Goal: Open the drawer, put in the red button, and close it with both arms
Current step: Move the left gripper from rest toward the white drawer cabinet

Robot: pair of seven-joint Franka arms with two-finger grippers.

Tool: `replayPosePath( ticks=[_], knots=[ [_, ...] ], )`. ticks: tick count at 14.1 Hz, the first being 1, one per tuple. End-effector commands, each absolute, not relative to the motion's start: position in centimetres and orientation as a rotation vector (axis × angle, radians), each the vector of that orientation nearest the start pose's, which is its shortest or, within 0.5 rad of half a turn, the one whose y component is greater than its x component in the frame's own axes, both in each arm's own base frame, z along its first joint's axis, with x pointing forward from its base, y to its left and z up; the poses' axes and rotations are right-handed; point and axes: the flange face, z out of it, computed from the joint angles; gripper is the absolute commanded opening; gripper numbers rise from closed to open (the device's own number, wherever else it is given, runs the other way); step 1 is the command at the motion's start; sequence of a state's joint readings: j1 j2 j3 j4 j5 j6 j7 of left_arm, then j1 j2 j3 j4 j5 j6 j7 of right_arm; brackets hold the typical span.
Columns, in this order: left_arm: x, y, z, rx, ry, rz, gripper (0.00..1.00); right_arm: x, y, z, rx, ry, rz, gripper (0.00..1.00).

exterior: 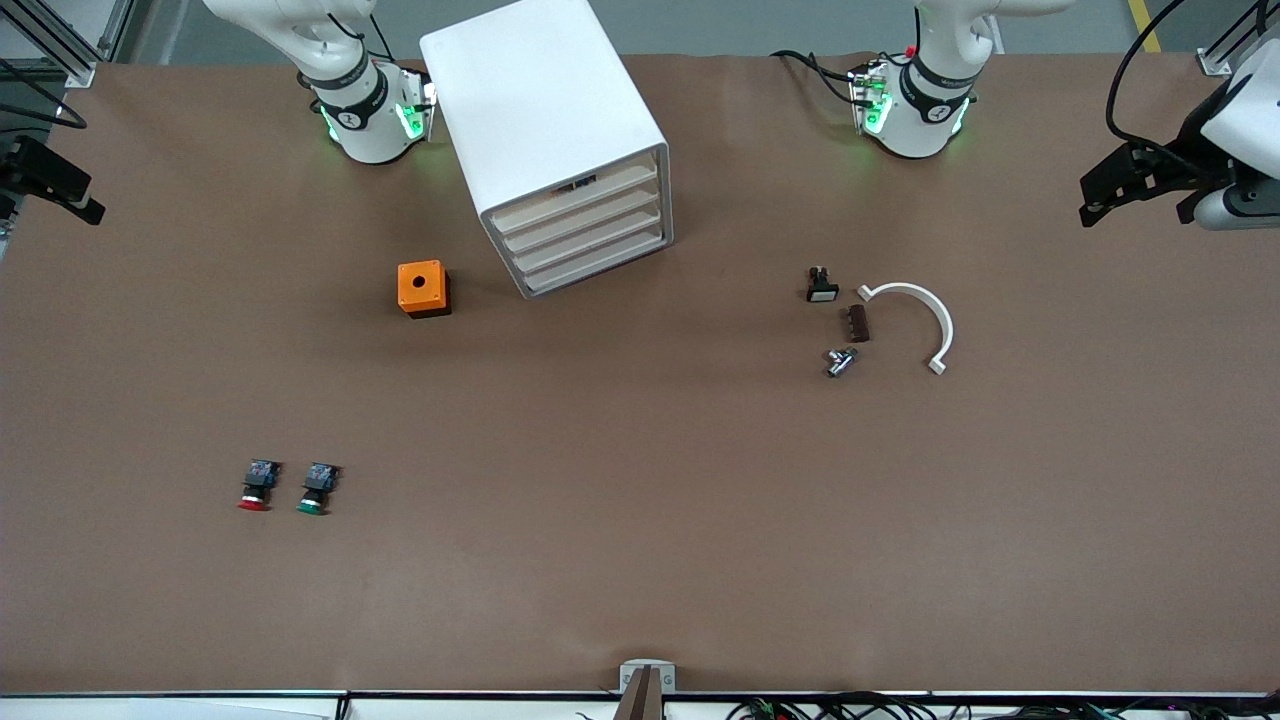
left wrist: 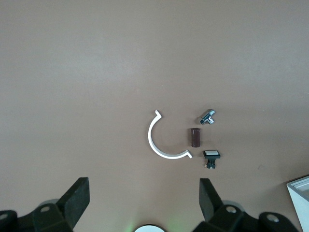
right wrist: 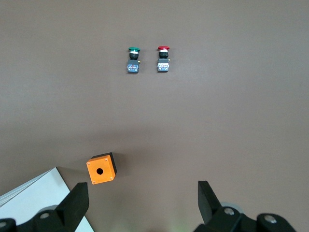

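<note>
**Nothing opened yet: both claws wide and empty**

We are at the very start here. The white cabinet (exterior: pixel 545 110) sits at the top centre of the front view. Its four tray drawers (exterior: pixel 590 225) are all shut, and we cannot tell which one is the target. The red button (exterior: pixel 257 487) lies low in that view, toward the right arm's end of the table, just beside its green-capped twin (exterior: pixel 317 488).

The left gripper (left wrist: pixel 143 203) hangs high over the left arm's end of the table, fingers spread wide, holding nothing. The right gripper (right wrist: pixel 142 203) hangs over the right arm's end, just as wide and just as empty. Both arms wait.

By our reckoning the step in hand is opening a drawer. That calls for one claw to come down to a cream drawer front and pull it out.

Only the front view shows the drawer fronts in full. The right wrist view gives us both buttons and the orange box (right wrist: pixel 101 169), plus a corner of the cabinet. The left wrist view shows neither button, only the white curved bracket (left wrist: pixel 157 145), small parts beside it and a corner of the cabinet.
</note>
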State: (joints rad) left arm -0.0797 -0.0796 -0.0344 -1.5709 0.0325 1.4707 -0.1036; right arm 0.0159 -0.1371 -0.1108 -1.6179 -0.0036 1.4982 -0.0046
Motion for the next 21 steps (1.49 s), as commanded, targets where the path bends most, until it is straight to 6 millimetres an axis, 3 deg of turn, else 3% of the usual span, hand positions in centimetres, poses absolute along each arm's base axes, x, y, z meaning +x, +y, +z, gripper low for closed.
replayPosePath(
  ticks=[1,3,5,11,14,15,17,18,21],
  knots=[
    [51.7,-5.6,66.3,-3.115,0.044,0.035,1.00,49.3,-4.9,66.9,-3.134,0.115,-0.030,1.00],
    [51.8,-5.7,66.2,-3.116,0.037,0.037,1.00,49.5,-4.8,66.7,-3.131,0.114,-0.038,1.00],
    [52.8,-5.3,64.8,-3.105,0.031,0.076,1.00,49.7,-4.2,67.0,-3.136,0.098,-0.069,1.00],
    [57.8,-7.5,55.3,-3.101,0.117,0.293,1.00,49.7,-4.0,67.0,-3.136,0.089,-0.069,1.00],
    [60.5,-9.2,49.1,-3.104,0.042,0.386,1.00,49.6,-3.9,67.2,-3.134,0.086,-0.066,1.00],
    [61.3,-11.2,47.4,-3.096,0.010,0.394,1.00,49.6,-3.9,67.2,-3.136,0.086,-0.066,1.00],
    [62.3,-15.2,43.9,-3.042,-0.223,0.440,1.00,49.6,-3.9,67.1,-3.136,0.086,-0.064,1.00],
    [62.5,-18.0,41.9,-2.999,-0.339,0.458,1.00,49.6,-3.8,67.1,-3.136,0.084,-0.064,1.00],
    [61.4,-25.6,35.8,-2.865,-0.591,0.508,1.00,49.6,-3.4,67.1,-3.149,0.066,-0.064,1.00]
  ],
)
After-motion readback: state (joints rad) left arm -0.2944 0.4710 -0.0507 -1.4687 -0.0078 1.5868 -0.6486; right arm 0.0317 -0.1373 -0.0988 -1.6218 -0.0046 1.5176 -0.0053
